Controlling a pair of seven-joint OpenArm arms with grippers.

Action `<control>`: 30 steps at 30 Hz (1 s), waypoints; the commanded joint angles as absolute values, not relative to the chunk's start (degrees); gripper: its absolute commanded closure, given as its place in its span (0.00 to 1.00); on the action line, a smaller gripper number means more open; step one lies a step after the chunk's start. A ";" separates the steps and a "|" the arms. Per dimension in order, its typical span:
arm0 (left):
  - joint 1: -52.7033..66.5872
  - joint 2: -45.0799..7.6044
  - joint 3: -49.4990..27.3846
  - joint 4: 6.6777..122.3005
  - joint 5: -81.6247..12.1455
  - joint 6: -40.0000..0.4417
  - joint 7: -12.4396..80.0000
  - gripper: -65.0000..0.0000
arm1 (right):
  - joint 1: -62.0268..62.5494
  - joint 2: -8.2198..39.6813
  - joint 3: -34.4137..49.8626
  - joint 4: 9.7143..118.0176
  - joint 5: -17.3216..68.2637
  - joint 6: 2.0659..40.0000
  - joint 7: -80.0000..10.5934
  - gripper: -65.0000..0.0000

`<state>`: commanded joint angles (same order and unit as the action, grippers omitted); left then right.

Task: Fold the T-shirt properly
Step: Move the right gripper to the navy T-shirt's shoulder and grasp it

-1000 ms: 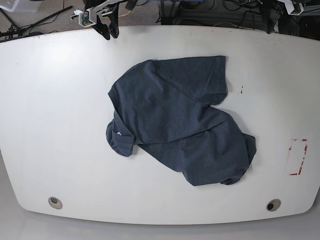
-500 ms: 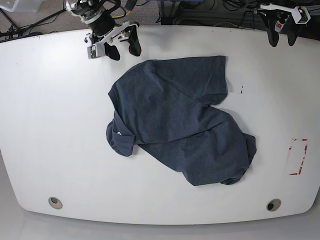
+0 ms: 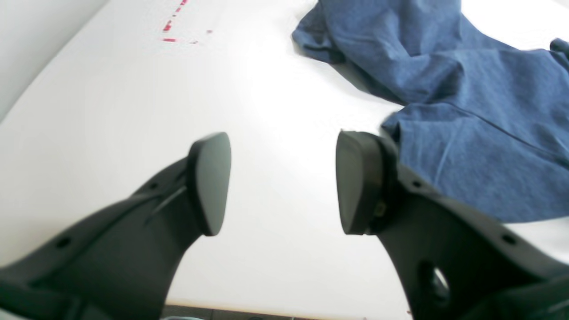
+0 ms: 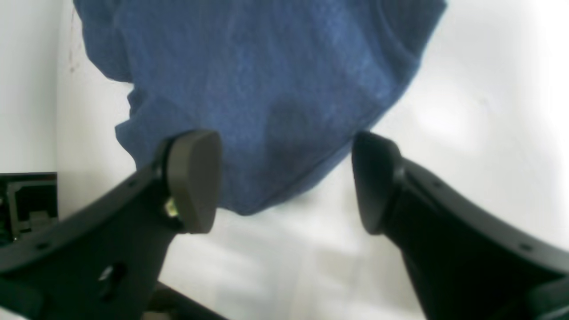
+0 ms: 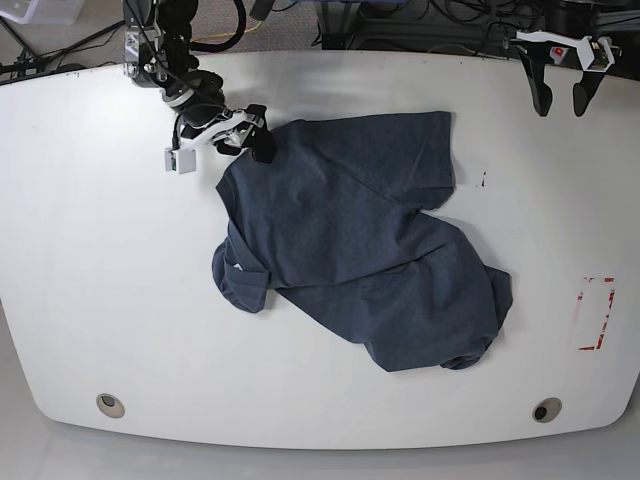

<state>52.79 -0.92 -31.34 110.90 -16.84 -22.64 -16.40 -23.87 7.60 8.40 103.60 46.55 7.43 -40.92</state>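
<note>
The T-shirt (image 5: pixel 350 240) lies crumpled mid-bench (image 5: pixel 100 250). My right fingers (image 5: pixel 240 141), spread wide, hang at its upper-left edge; my left fingers (image 5: pixel 560 82) gape in the upper right, well apart. I should pinch one layer only.

No text can be read anywhere; the T-shirt (image 5: pixel 360 245) shows its plain side, and red marks (image 5: pixel 596 313) at right are illegible
</note>
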 joint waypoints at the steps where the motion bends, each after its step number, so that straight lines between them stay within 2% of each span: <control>1: 52.53 -0.92 -31.34 110.90 -16.84 -22.64 -16.40 0.47 | -23.60 7.16 8.40 102.64 46.55 7.34 -41.01 0.32; 8: 51.56 -1.01 -31.34 110.90 -16.75 -22.64 -16.40 0.47 | -22.73 6.02 8.31 98.07 46.55 5.93 -41.01 0.33; 21: 50.15 -0.92 -31.34 110.90 -11.74 -22.73 -16.31 0.47 | -17.27 4.44 4.97 92.44 46.11 5.76 -40.75 0.34; 23: 49.98 -0.92 -31.43 110.90 -11.74 -22.73 -16.31 0.47 | -16.40 4.44 5.14 91.12 46.11 5.76 -40.75 0.40; 30: 49.71 -0.92 -31.43 110.90 -11.65 -22.73 -16.31 0.47 | -14.11 4.88 7.25 89.10 46.11 5.76 -40.66 0.70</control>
